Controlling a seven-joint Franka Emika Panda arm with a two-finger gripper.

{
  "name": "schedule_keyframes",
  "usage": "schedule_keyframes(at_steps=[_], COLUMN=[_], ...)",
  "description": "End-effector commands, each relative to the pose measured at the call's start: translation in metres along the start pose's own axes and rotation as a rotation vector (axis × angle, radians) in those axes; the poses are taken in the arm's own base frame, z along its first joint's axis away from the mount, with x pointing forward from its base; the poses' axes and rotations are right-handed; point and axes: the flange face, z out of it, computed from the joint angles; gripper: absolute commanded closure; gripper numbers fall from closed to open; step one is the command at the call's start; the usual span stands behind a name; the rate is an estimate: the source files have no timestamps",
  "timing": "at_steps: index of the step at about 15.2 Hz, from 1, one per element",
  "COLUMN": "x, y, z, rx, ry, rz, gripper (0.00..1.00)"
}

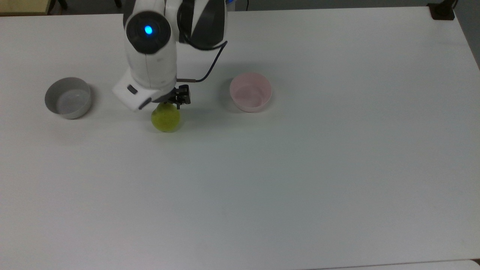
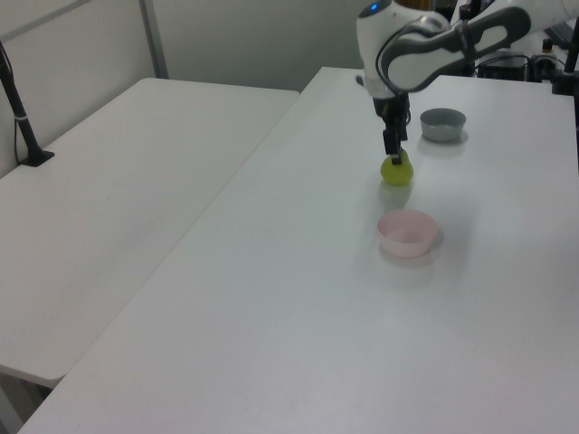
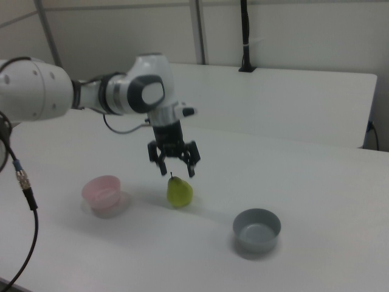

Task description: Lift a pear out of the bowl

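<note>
Since the legend runs from the tool outward, the gripper entry comes first.

Gripper: the gripper (image 3: pixel 174 168) hangs from the arm's wrist with its 2 fingers spread wide, holding nothing; the right view shows a clear gap between the black fingertips (image 3: pixel 191 169).

Gripper-to-pear relation: the pear (image 3: pixel 180 191) sits directly beneath the spread fingers, its stem tip rising toward the gap between them without touching either one. A straight vertical drop would bring the fingers down on either side of the neck.

Pear, position: it stands on the table (image 1: pixel 262 180), not in either bowl. In the top view it lies (image 1: pixel 165 117) between the 2 bowls, roughly at the midpoint.

Pear, long axis: upright, round bottom on the table, narrow top and dark stem pointing up, as the right view shows. In the left view (image 2: pixel 395 170) it appears as a yellow-green blob just under the fingers.

Pink bowl: the pink bowl (image 1: pixel 251 92) stands well apart on the top view's right, its plain inside holding nothing.

Grey bowl: the grey bowl (image 1: pixel 68 97) stands on the top view's left, likewise holding nothing.

Judgement: the fruit is already out of the pink bowl, so the lifting step reads as done.
</note>
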Motion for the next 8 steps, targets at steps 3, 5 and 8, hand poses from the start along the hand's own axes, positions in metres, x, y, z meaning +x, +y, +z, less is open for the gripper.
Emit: schedule_keyframes(at_steps=[3,5,8], x=[-0.072,-0.088,-0.096], y=[0.034,0.036,0.040], z=[-0.118,-0.134,-0.143], rx=[0.040,0.047,0.054], ry=[0.075,0.064,0.071], rz=[0.194,0.191,0.209], gripper=[0.00,0.00,0.00])
